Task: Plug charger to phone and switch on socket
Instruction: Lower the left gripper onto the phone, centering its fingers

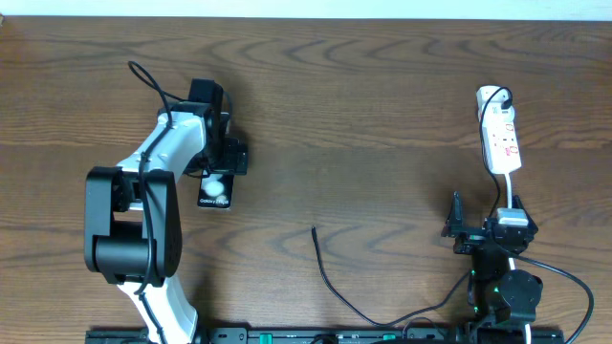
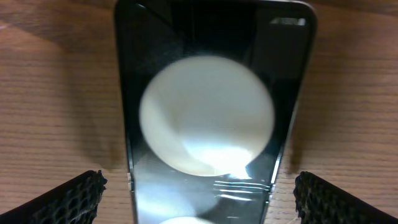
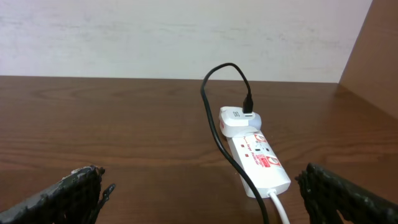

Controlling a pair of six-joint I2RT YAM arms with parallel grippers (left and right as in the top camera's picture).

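Observation:
The phone [image 1: 215, 190], a glossy black slab with white spots, lies flat on the table at the left. In the left wrist view the phone [image 2: 211, 118] fills the frame between my fingers. My left gripper [image 2: 200, 198] is open and straddles the phone's sides without touching them; in the overhead view the left gripper [image 1: 217, 153] sits over the phone's far end. The white socket [image 1: 500, 139] lies at the far right with a white plug in it, also seen from the right wrist [image 3: 255, 155]. The charger cable's free tip [image 1: 315, 230] lies mid-table. My right gripper [image 3: 199, 199] is open and empty, short of the socket.
The charger cable [image 3: 227, 140] runs from the plug past the socket's left side toward the right arm base [image 1: 502, 287]. A pale wall stands behind the table's far edge. The left arm [image 1: 134, 220] covers the table's left front.

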